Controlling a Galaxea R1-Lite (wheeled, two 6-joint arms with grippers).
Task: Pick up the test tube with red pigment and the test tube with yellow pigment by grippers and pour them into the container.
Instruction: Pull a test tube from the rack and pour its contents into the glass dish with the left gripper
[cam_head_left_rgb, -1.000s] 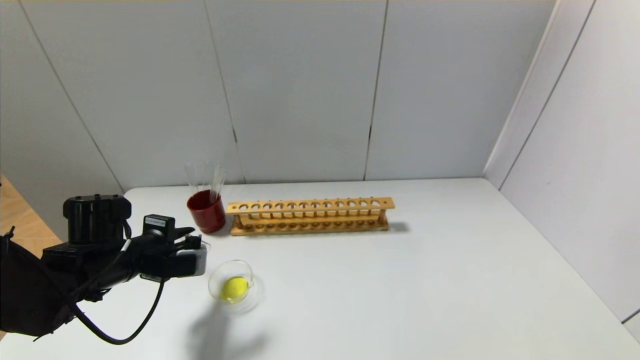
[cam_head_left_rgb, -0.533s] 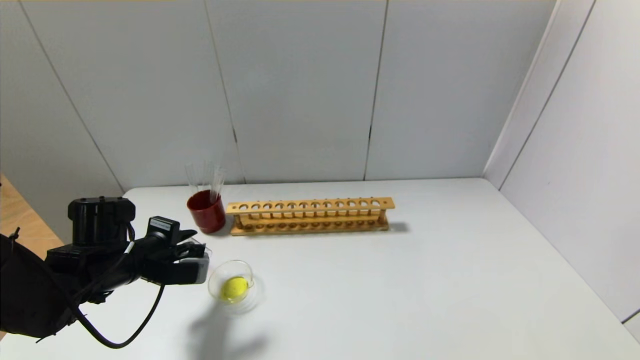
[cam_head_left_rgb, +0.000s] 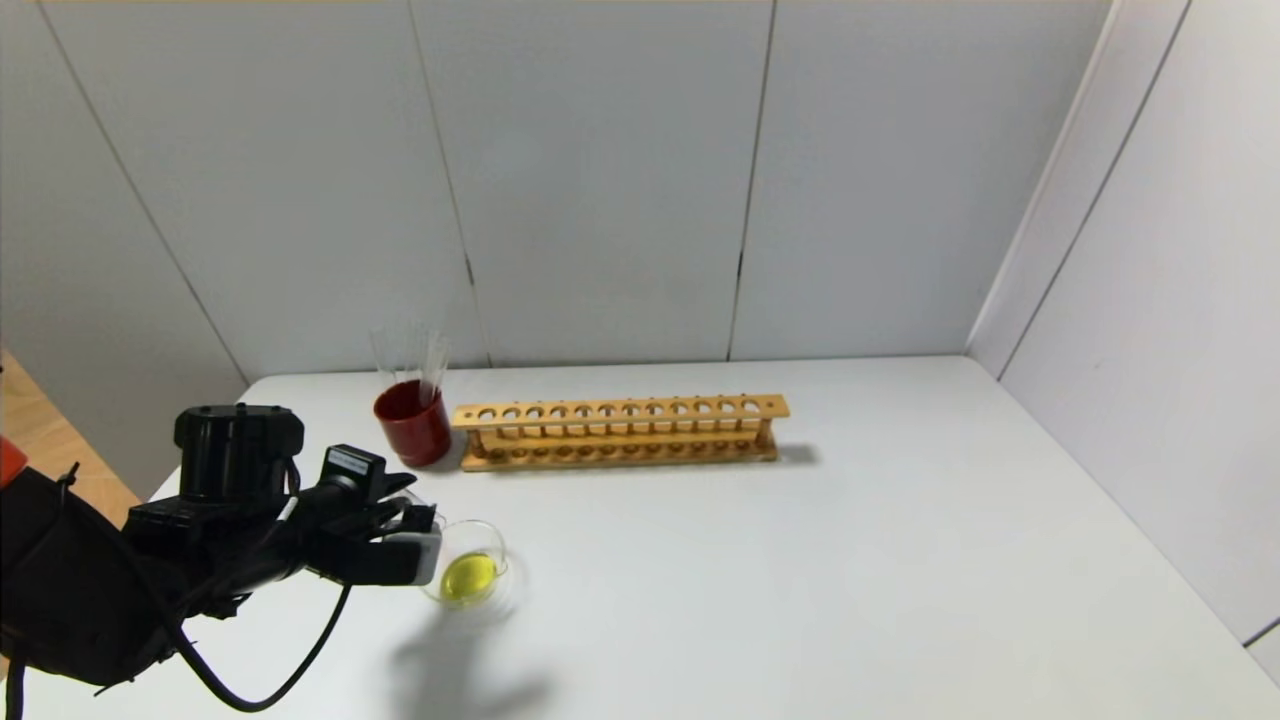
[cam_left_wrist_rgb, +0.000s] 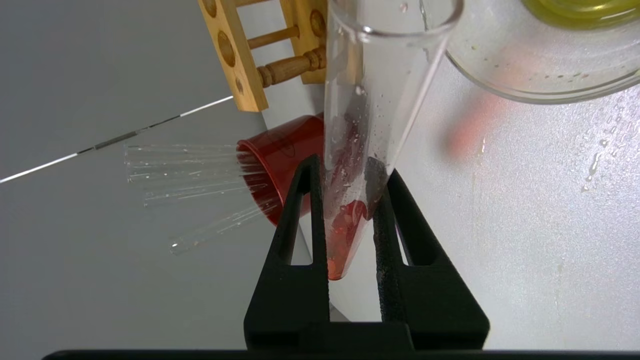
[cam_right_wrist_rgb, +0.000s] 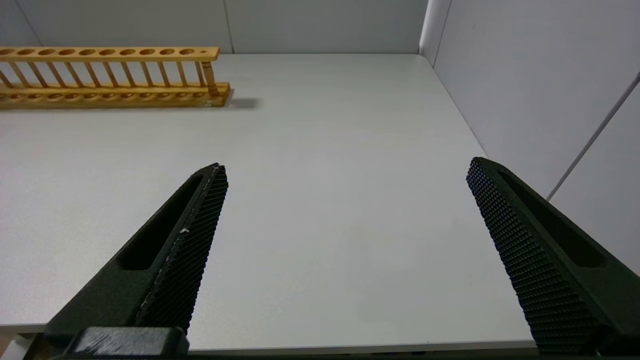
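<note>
My left gripper (cam_head_left_rgb: 425, 520) is shut on the test tube with red pigment (cam_left_wrist_rgb: 360, 150), held tilted with its open mouth right beside the rim of the container (cam_head_left_rgb: 497, 548). Red liquid sits at the tube's closed end between the fingers (cam_left_wrist_rgb: 305, 215). The container is a small clear glass dish with yellow liquid in it; it also shows in the left wrist view (cam_left_wrist_rgb: 540, 85). My right gripper (cam_right_wrist_rgb: 345, 172) is open and empty over the table's right front part, out of the head view. No tube with yellow pigment is in view.
A dark red cup (cam_head_left_rgb: 413, 423) with several clear empty tubes stands behind the left gripper. An empty wooden tube rack (cam_head_left_rgb: 620, 430) runs along the back. White walls close the back and the right side. Droplets lie on the table near the dish.
My left gripper has moved right and a little down with the red tube, from beside the dish to its rim.
</note>
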